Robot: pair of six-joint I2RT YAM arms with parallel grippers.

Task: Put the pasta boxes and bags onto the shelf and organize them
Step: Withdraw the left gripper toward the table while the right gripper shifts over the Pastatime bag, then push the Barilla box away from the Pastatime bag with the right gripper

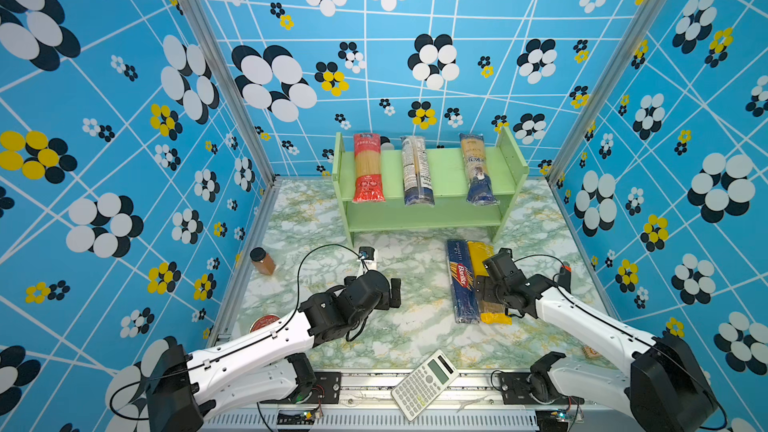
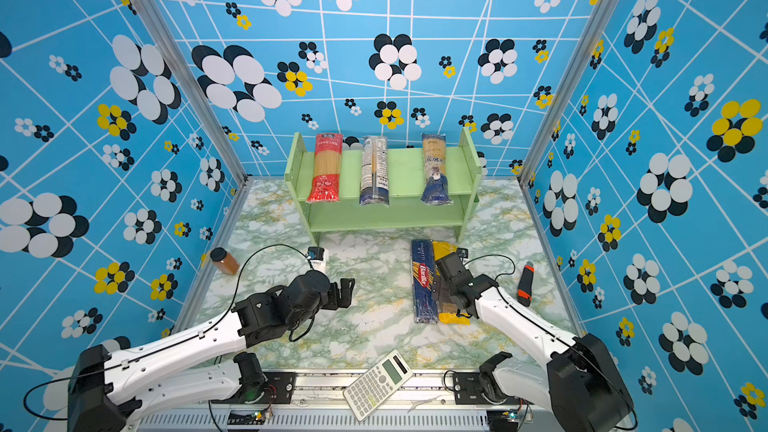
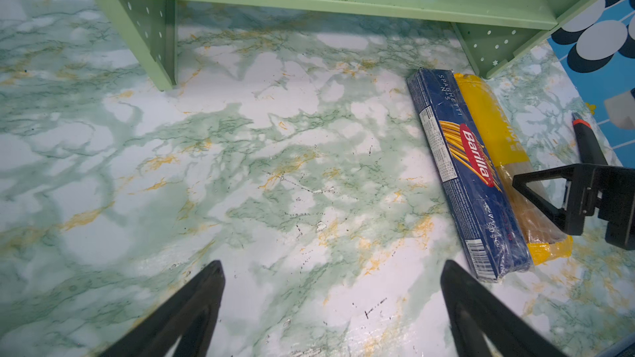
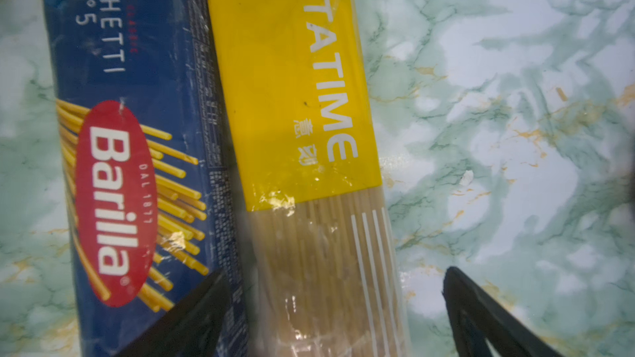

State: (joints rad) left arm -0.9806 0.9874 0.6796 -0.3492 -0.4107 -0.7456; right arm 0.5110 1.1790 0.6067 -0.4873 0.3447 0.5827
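Near the worktop's (image 1: 374,338) right edge, before the shelf (image 1: 428,218), the yellow Pastatime bag (image 4: 295,97) lies against the Barilla box (image 4: 137,63) — long axis front-to-back, straddled from above by the spread right gripper (image 4: 335,273); the left gripper (image 3: 331,264), likewise spread, hangs well apart.

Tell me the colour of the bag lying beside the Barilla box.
Bright yellow with a clear window; the bag shows best in the right wrist view.

I have the left arm (image 1: 257,347) stretched low toward the middle, the left gripper (image 3: 331,266) pointing forward, its jaws spread wide. The right arm (image 1: 590,322) reaches forward and tips downward, the right gripper (image 4: 335,273) spread just as wide.
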